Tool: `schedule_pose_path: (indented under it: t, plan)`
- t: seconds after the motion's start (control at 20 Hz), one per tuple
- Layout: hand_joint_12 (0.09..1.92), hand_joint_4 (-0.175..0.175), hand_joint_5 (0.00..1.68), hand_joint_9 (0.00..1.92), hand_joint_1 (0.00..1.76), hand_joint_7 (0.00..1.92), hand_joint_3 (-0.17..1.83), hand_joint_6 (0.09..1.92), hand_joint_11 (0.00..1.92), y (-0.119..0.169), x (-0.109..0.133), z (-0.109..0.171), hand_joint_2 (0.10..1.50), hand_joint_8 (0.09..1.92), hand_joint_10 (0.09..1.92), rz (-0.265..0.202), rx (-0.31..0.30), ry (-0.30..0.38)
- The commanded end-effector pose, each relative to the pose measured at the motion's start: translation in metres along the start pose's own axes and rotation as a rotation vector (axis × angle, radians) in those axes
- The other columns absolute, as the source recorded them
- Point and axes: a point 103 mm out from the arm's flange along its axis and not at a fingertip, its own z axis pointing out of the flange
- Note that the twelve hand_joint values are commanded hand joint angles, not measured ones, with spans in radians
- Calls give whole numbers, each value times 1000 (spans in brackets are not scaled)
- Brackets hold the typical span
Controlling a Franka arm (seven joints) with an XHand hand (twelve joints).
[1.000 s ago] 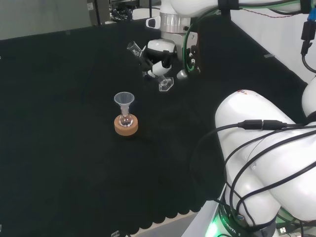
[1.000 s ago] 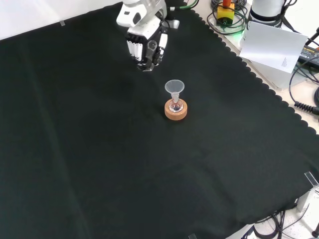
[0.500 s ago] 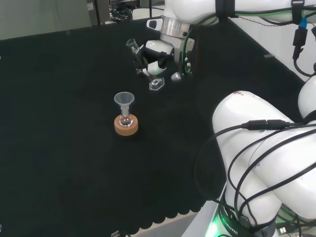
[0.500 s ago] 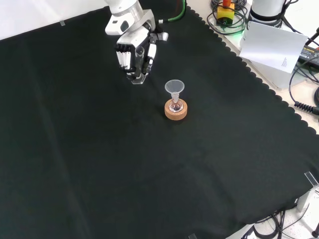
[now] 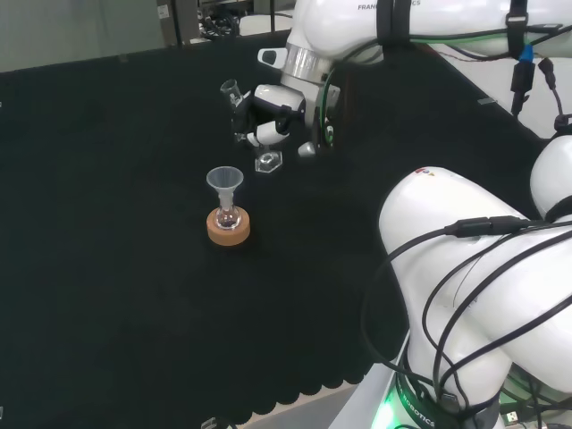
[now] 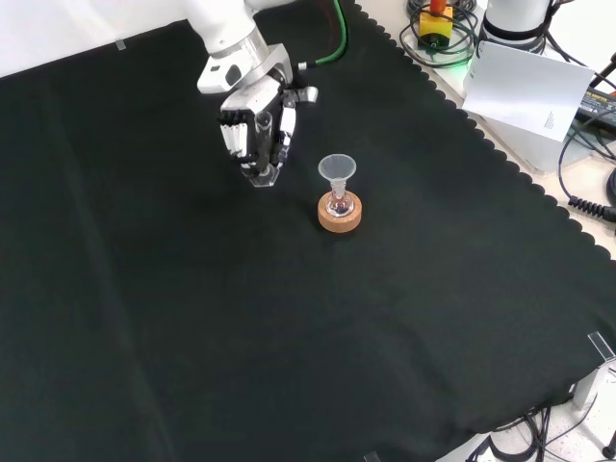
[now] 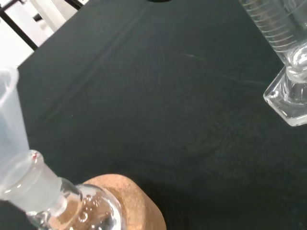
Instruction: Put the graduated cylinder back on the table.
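Note:
The black and white hand (image 5: 268, 112) (image 6: 253, 111) is curled round a clear glass graduated cylinder (image 5: 243, 116) (image 6: 262, 149) (image 7: 288, 57). The cylinder leans a little, its spout up and its six-sided foot (image 5: 267, 162) still well above the black cloth. In the front view the foot hangs below the fingers (image 6: 260, 176), left of the flask. A small round flask with a clear funnel (image 5: 224, 183) (image 6: 338, 173) (image 7: 9, 143) in its neck stands on a cork ring (image 5: 228, 228) (image 6: 340, 214) (image 7: 120, 201) close by.
The arm's big white links (image 5: 474, 295) stand at the right of the head view. Past the cloth's scalloped edge in the front view lie cables (image 6: 587, 164) and a white sheet of paper (image 6: 529, 87).
The hand has carried the cylinder lower and nearer the flask: leftward in the head view, leftward and downward in the front view. The cylinder has come more upright. The flask has stayed put.

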Motion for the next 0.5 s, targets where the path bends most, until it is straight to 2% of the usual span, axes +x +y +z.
schedule_pose_path:
  t: [0.05,0.5]
  plan:
    - [751,-146,925,1473,1132,1231,-8,1111,1212,15,-11,17,1155,346,87,-15,-62,82]
    - [753,-148,925,1469,1133,1226,-8,1111,1210,20,-28,28,1155,342,87,-8,-117,127]
